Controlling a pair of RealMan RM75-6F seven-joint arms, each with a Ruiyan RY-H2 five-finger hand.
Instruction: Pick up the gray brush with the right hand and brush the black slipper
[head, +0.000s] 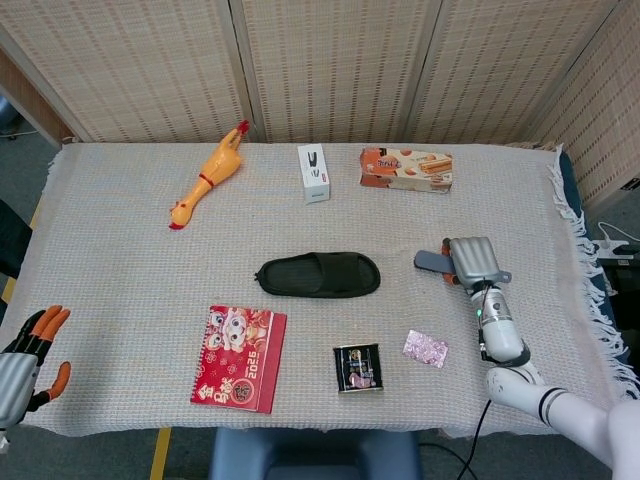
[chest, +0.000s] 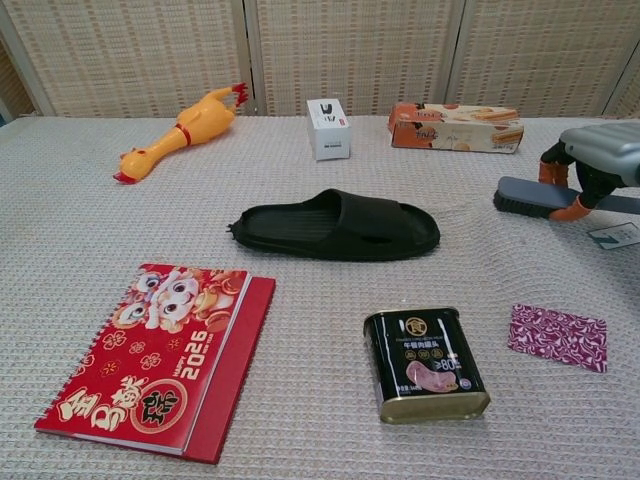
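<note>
The fingers (chest: 575, 209) of the right hand (head: 474, 261) curl down around the gray brush (chest: 535, 197), their orange tips showing on both its far and near sides, so the brush is gripped at the right of the scene; whether its bristles touch the cloth cannot be told. The left hand (head: 22, 366) sits at the near left corner, its fingers spread apart and holding nothing. The surface (head: 130, 280) is covered by a pale woven cloth with a fringe along its right edge. A red 2026 calendar notebook (chest: 162, 357) lies flat at the near left, with a spiral binding along its left edge. The black slipper (chest: 335, 226) lies in the middle of the surface, lengthwise from left to right, well apart from the brush, which is to its right and slightly farther back. A yellow rubber chicken (head: 208, 176) lies at the far left, its red feet pointing toward the back. An orange snack box (head: 406, 169) lies at the far right of centre, and a small white box (head: 314, 173) stands just left of it. A dark tin (chest: 425, 364) with a gold rim lies near the front, right of the notebook. A small purple patterned packet (chest: 558, 338) lies flat to the right of the tin, nearer than the brush.
</note>
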